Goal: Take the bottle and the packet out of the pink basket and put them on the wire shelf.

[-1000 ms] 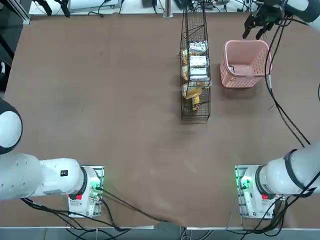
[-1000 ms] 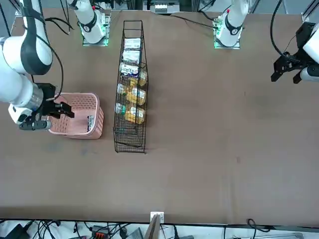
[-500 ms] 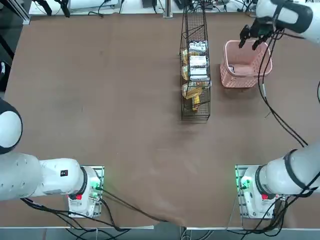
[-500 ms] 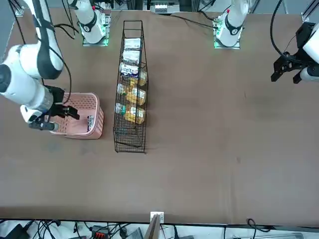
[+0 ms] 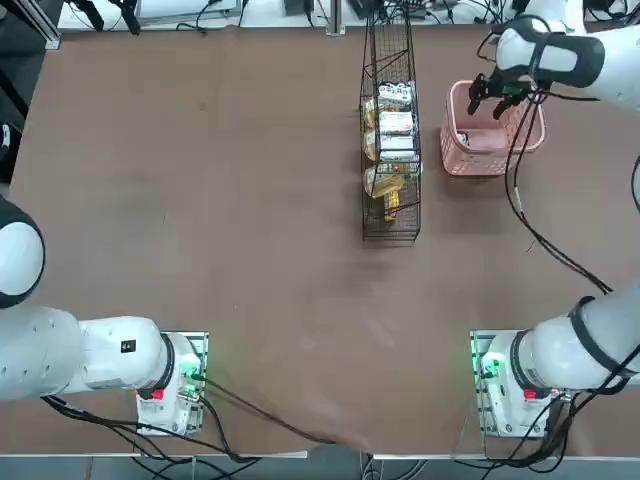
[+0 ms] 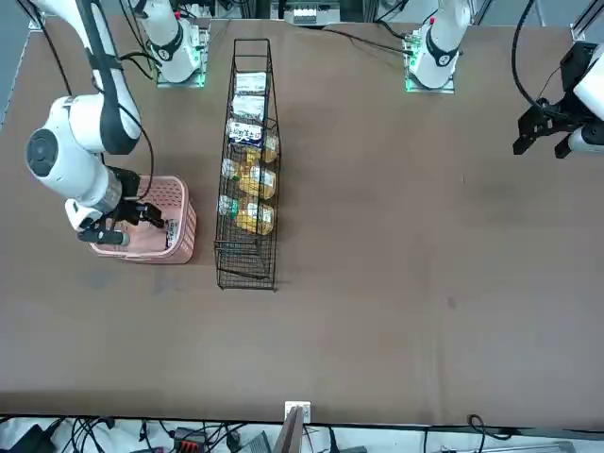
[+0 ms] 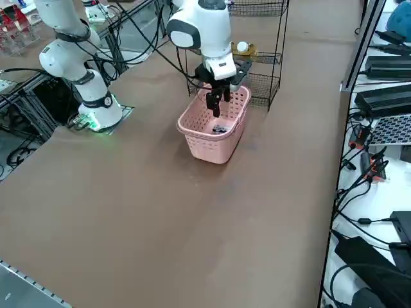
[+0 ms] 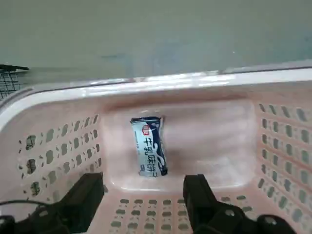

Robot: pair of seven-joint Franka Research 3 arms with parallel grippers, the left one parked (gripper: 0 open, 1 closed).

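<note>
Glossy plastic pink basket [image 8: 273, 146]

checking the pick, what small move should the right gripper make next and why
Probably lower straight down into the pink basket. The right gripper hangs open above the rim, and the packet lies flat on the basket floor, roughly between the fingers. No bottle shows in the basket.

White robot arm's black two-finger right gripper [image 7: 216, 104] hangs above the pink lattice plastic basket [image 7: 204, 142], a small dark item [image 7: 220, 129] inside.
</note>
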